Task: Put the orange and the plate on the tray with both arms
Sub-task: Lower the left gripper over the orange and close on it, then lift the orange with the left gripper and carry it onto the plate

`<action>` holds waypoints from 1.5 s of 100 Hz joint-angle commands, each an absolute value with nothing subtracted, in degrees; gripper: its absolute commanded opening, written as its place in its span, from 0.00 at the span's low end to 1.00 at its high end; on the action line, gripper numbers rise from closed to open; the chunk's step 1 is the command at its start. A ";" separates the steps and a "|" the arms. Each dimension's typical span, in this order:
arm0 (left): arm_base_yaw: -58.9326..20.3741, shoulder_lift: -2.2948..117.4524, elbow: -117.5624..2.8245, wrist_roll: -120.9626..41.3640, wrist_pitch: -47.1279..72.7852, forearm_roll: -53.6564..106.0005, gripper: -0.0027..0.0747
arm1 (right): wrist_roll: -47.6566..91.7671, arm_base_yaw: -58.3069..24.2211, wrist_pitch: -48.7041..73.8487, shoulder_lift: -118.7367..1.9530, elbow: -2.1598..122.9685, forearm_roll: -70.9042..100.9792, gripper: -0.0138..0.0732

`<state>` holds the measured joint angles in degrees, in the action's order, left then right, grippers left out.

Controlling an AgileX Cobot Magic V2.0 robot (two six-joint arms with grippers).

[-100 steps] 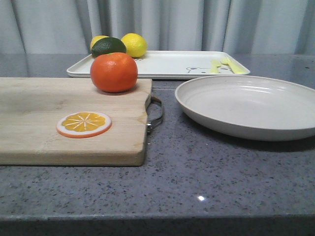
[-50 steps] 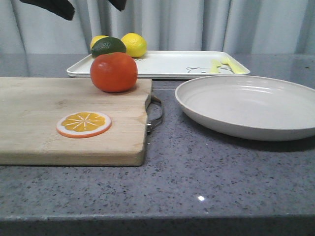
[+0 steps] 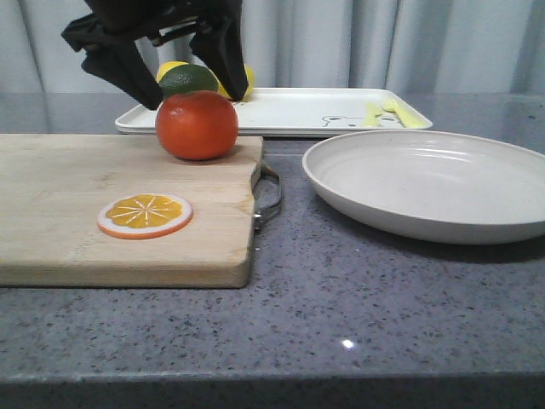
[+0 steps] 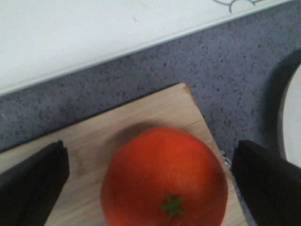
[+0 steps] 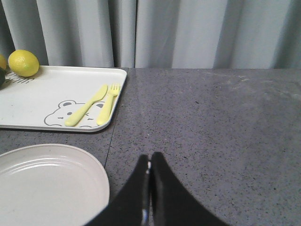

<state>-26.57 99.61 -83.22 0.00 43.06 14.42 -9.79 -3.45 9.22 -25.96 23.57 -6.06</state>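
Grey speckled counter (image 3: 358, 307), curtain behind; orange (image 3: 197, 124) at cutting board's (image 3: 77, 204) far right corner, left gripper (image 3: 186, 81) wide open straddling it untouched, right gripper (image 5: 150, 188) pinched closed, empty, beside plate (image 3: 430, 183), tray (image 3: 289, 111) behind.

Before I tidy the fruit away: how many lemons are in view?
2. One lemon sits at the tray's far left corner, mostly hidden behind the green fruit; the other lies just right of it. The left gripper may hide more.
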 commanded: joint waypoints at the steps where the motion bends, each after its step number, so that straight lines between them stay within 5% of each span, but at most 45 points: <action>1: -26.99 97.97 -85.28 0.00 42.27 16.73 0.90 | -9.56 -2.96 4.38 -26.69 25.81 -6.38 0.08; 45: -26.99 99.10 -85.28 0.00 43.21 17.09 0.89 | -9.56 -2.96 4.38 -26.69 25.81 -6.38 0.08; 95: -26.99 99.10 -85.28 0.00 43.68 21.47 0.48 | -9.56 -2.96 4.42 -26.69 25.81 -6.38 0.08; 150: -38.78 100.55 -94.76 -2.05 43.60 24.17 0.47 | -9.56 -2.96 5.40 -26.69 25.81 -6.38 0.08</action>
